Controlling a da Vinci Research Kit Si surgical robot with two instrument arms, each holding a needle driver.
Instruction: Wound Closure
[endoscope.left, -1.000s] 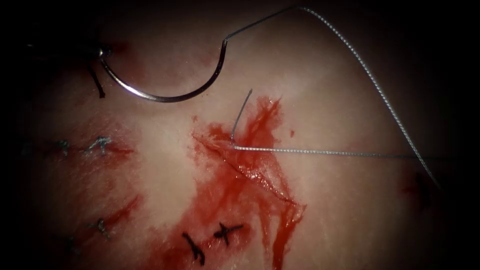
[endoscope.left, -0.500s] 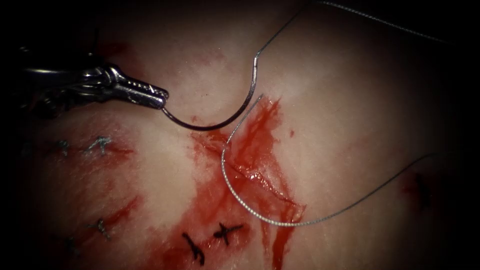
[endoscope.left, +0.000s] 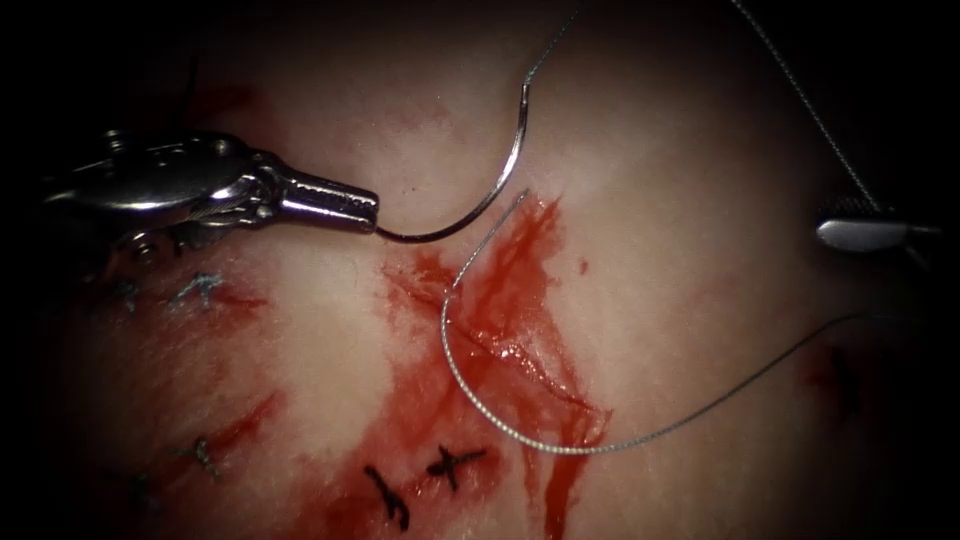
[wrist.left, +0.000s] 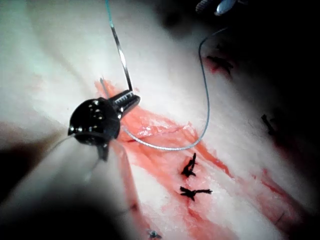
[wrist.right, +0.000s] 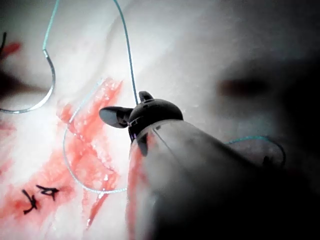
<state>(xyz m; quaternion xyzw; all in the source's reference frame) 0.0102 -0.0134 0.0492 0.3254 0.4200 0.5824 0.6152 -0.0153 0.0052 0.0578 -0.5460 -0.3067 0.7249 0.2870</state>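
Observation:
My left tool (endoscope.left: 368, 215) reaches in from the left, jaws shut on the curved needle (endoscope.left: 470, 215) close to its pointed end. The needle hangs free above the tissue (endoscope.left: 650, 180), out of it, just up and left of the cut (endoscope.left: 500, 345). Its thread (endoscope.left: 480, 410) lies slack in a loop across the cut, and a short tail (endoscope.left: 495, 225) stands by the cut's upper end. At the right edge is my right tool (endoscope.left: 838, 220), jaws open, with thread from above running to them. The left wrist view shows the left tool (wrist.left: 131, 98) on the needle (wrist.left: 122, 60); the right wrist view shows the right tool (wrist.right: 129, 106) parted.
Red fluid (endoscope.left: 450, 390) spreads over and below the cut. Two dark knotted stitches (endoscope.left: 450, 465) sit below it. Pale bluish stitches (endoscope.left: 200, 290) line an older closed cut at the left. A dark mark (endoscope.left: 840, 375) lies at the right.
The left tool has carried the needle rightward toward the cut. The thread, taut to the right before, has gone slack into a loop. The right tool has come into view.

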